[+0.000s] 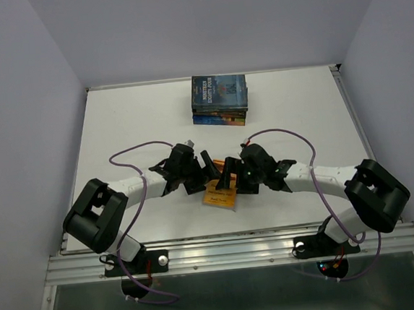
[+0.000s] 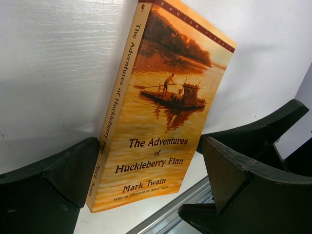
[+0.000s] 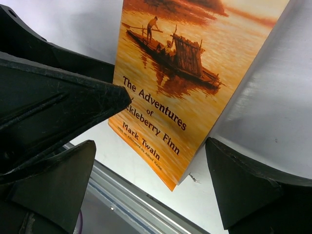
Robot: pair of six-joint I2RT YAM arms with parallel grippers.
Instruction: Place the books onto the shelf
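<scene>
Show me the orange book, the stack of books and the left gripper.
orange book (image 2: 161, 117), left wrist view, front cover.
stack of books (image 1: 220, 92), top view, top cover.
left gripper (image 2: 151, 142), left wrist view, midway between fingertips.

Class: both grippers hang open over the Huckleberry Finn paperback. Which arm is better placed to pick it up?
Left, narrowly. The left gripper straddles the Huckleberry Finn paperback, its spine beside one finger. In the right gripper's view, what looks like a left finger crosses the cover, probably blocking its grip.

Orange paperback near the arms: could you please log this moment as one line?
orange paperback: lying flat, unheld | left gripper: open over it | right gripper: open over it | book stack: far side
</scene>
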